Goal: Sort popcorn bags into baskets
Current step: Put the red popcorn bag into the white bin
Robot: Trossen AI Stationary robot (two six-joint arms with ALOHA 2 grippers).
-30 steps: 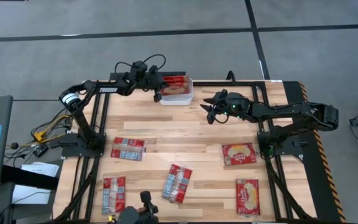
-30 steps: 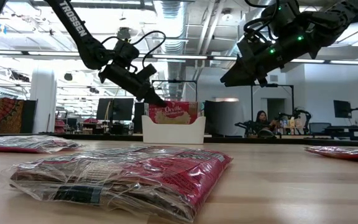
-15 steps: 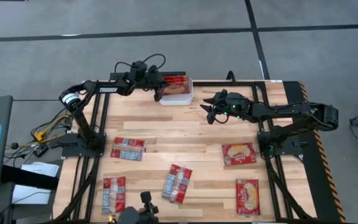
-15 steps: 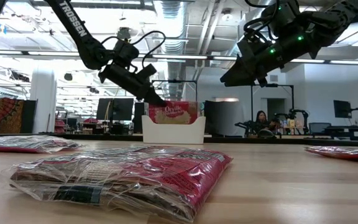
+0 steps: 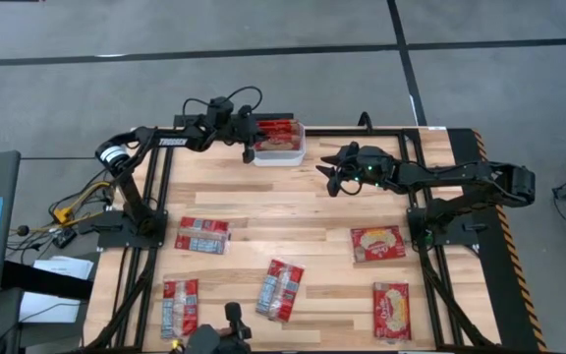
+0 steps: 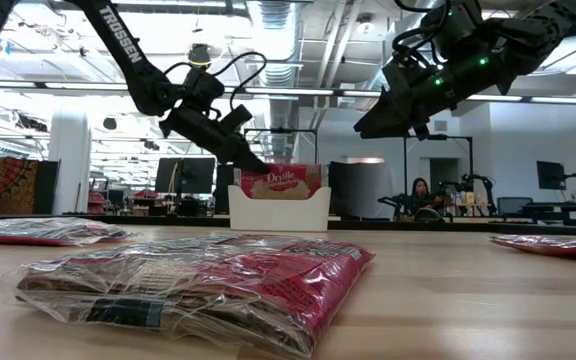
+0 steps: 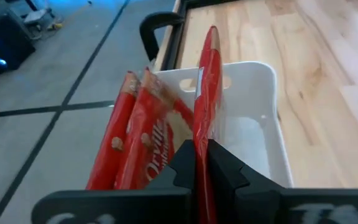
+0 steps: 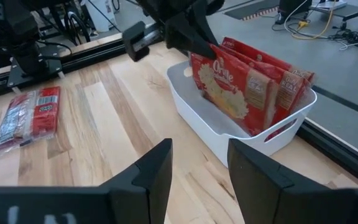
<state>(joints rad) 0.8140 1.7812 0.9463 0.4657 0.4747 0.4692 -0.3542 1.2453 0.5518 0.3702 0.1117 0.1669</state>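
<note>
High view, L to R: three popcorn bags lie flat lower left of frame, at [image 5: 203, 235], [image 5: 180, 305] and [image 5: 280, 289]. Upper centre-left, left gripper [image 5: 248, 149] is clamped on an upright bag [image 7: 205, 112], held edge-on inside white basket [image 5: 291, 157] at the table's far edge, beside more bags [image 8: 272, 71] standing in it. Right of the basket, right gripper [image 5: 332, 177] hovers above the wood w/ fingers apart, nothing betw them. Lower right: two more bags flat, at [image 5: 377, 243] and [image 5: 391, 310].
</note>
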